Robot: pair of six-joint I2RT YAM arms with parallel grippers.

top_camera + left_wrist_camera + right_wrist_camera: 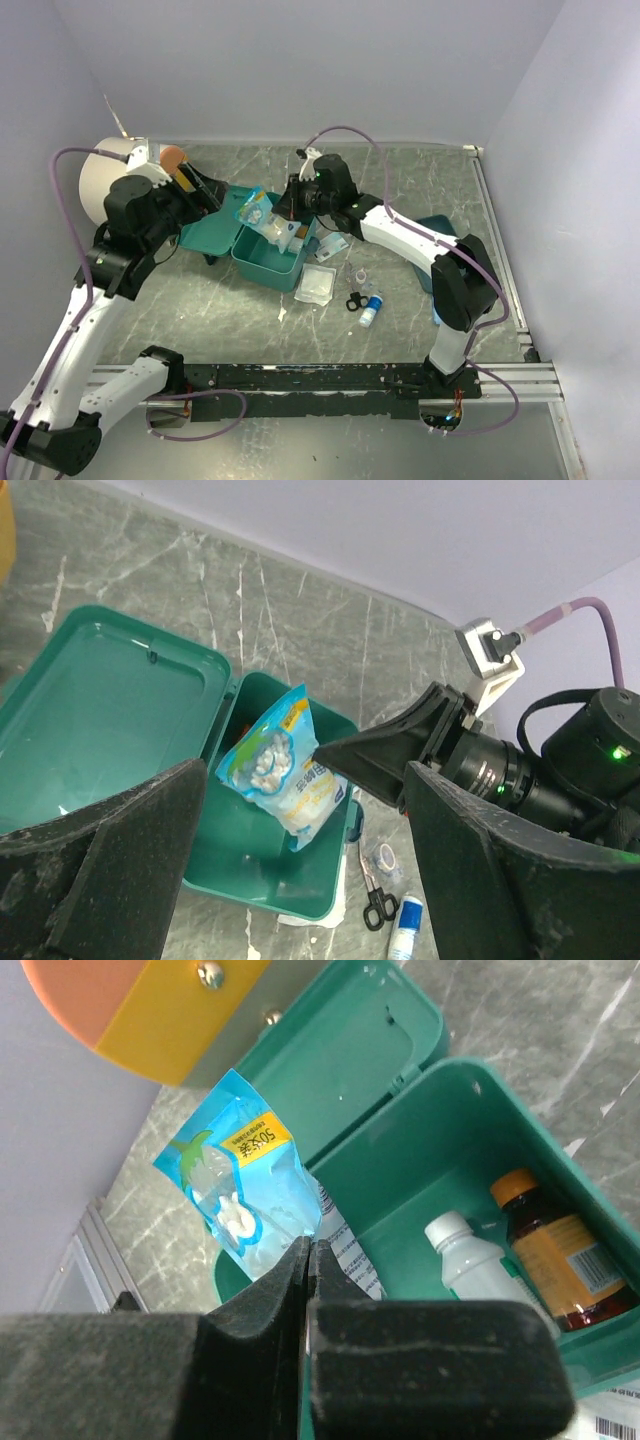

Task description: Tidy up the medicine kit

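Medicine kit (262,268) sits open on the table, left of centre in the top view, with its lid laid back toward 10 o'clock. Right gripper (308,1252) is pinched tight on a blue packet (238,1185) over the open box. Left gripper (305,815) hovers at the kit's 10 o'clock, fingers spread wide, holding nothing. Inside the kit: white bottle (468,1258), amber bottle (560,1250).
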